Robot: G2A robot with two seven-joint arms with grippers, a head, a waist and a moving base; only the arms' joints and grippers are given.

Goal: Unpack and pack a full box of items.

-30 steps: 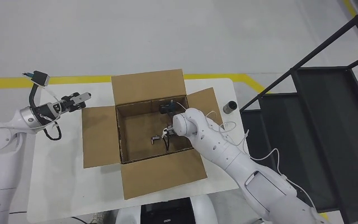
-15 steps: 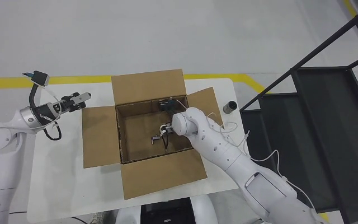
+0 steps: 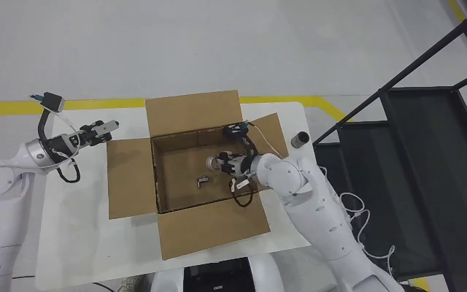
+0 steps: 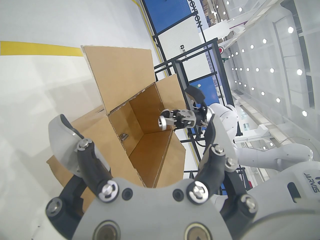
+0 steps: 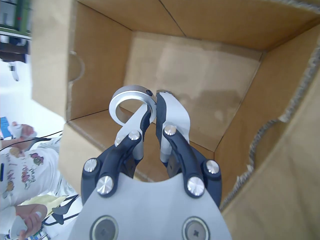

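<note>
Right wrist view: ring (image 5: 130,91) (part hidden) in right claw (image 5: 153,108)

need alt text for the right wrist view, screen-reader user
The right gripper is shut on the rim of a silver metal ring, one finger inside the ring and one outside. Beyond it the view looks down into the open cardboard box, with its brown walls and floor in sight.
</note>
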